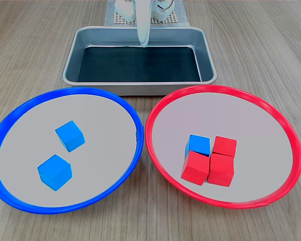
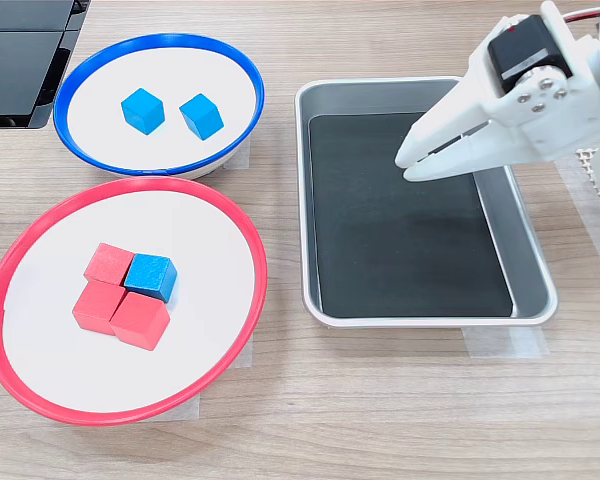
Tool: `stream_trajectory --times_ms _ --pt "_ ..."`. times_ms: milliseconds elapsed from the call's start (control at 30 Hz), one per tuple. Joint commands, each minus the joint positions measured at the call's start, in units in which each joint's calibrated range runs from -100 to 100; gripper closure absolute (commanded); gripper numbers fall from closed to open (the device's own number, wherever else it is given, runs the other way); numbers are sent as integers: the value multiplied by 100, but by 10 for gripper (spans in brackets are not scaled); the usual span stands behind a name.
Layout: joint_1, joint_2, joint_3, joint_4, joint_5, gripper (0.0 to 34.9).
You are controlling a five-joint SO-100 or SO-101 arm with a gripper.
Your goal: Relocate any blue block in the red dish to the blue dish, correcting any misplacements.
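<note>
Sitting wrongly among red cubes point(image 2: 110, 300) in the red dish point(image 2: 130, 190), the blue block point(image 2: 150, 277) awaits; the claw point(image 2: 412, 165), clenched and empty, hovers over the metal tray point(image 2: 310, 200).

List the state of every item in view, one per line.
Gripper: shut, empty, hanging above the tray.
Tray: empty, black liner inside.
Blue dish: holds two blue cubes, lying apart.
Red dish: holds three red cubes and one blue block.
Blue block: misplaced, packed against the red cubes in a square.
</note>
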Motion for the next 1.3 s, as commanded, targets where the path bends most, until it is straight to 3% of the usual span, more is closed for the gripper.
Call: stream_trajectory --times_ms 0,200,233,467,800,1133,1267 --pt "-15 -8 54 -288 29 349" --pt "211 324 -28 -1055 537 349" --pt "240 580 -228 -1410 684 349" --pt "334 2448 -1903 -2104 889 349" --pt "202 6704 -5708 -1451 376 343" --pt "-127 8571 -7547 -907 73 293" --pt "-495 9348 -8612 -676 -142 293"
